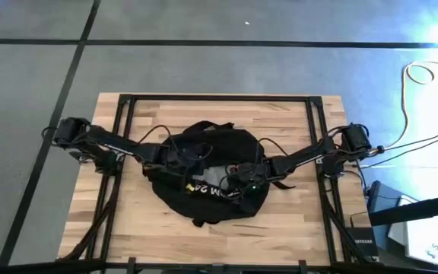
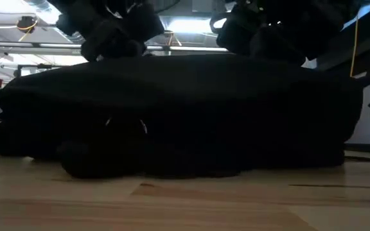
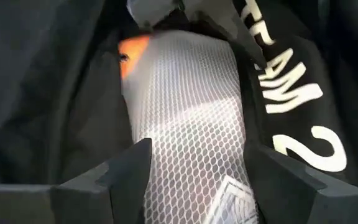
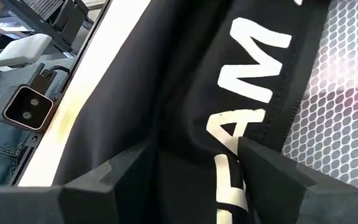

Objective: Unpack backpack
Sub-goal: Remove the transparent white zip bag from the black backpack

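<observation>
Between the spread fingers of the left claw (image 3: 194, 186) we see a grey-white mesh-patterned item (image 3: 185, 112), with a patch of something orange (image 3: 132, 46) deeper in. That puts the mouth of the backpack (image 1: 207, 171) straight ahead of this claw, which points into the gap and grips nothing.

We read the right claw (image 4: 194, 168) as spread too, its fingers on either side of a fold of black fabric bearing the white lettering (image 4: 247, 81); whether the pads actually press that fold we cannot tell. The mesh lies just off to one side of it, so this claw sits on the flap beside the opening, not in it.

From above, the bag lies mid-desk (image 1: 280, 221), squarely between the two arms. Both claws meet over its top, the left one over the side nearer its own base, the right one over the lettered panel.

We judge the left claw the better placed to reach the contents, with the right suited to holding the flap aside.
</observation>
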### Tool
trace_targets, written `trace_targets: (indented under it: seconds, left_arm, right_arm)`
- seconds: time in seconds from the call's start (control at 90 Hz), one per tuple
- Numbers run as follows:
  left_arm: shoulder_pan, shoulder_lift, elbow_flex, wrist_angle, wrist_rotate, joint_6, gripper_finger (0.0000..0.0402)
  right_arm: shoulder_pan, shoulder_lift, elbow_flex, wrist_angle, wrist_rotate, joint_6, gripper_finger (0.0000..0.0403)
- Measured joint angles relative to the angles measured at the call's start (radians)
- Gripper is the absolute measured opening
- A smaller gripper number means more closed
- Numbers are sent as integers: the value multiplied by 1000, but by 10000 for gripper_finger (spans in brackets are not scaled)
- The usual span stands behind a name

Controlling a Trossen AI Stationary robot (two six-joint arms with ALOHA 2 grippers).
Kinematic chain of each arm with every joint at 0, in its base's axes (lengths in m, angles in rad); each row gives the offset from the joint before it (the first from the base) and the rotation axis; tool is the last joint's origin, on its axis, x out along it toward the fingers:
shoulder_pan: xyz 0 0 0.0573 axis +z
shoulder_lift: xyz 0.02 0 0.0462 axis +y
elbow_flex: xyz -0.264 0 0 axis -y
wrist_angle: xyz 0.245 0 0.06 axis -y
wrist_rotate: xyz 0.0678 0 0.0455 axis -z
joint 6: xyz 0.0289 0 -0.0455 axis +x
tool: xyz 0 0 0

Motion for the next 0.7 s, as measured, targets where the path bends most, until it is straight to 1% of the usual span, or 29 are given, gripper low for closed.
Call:
trace_targets:
  seconds: [0.111, 0.233, 0.3, 0.356, 0.522, 0.578, 0.7]
  left_arm:
    - [26, 57, 2, 46, 77, -25, 239]
    - [36, 110, 2, 158, 147, -56, 239]
    - [35, 119, 1, 207, 147, -52, 239]
    - [39, 125, 5, 214, 139, -47, 239]
    - [71, 141, 52, 110, 138, -56, 239]
    - [76, 146, 58, 80, 108, -59, 239]
    - [77, 147, 57, 81, 64, -56, 239]
  right_arm:
    - [0, 0, 0, -1, 0, 0, 216]
    - [0, 0, 0, 0, -1, 0, 216]
    - [0, 0, 0, -4, -1, 1, 216]
    - [1, 0, 0, -3, -1, 1, 216]
    - [0, 0, 0, -3, 0, 1, 216]
    - [0, 0, 0, -1, 0, 1, 216]
    - [-1, 0, 0, -4, 5, 0, 216]
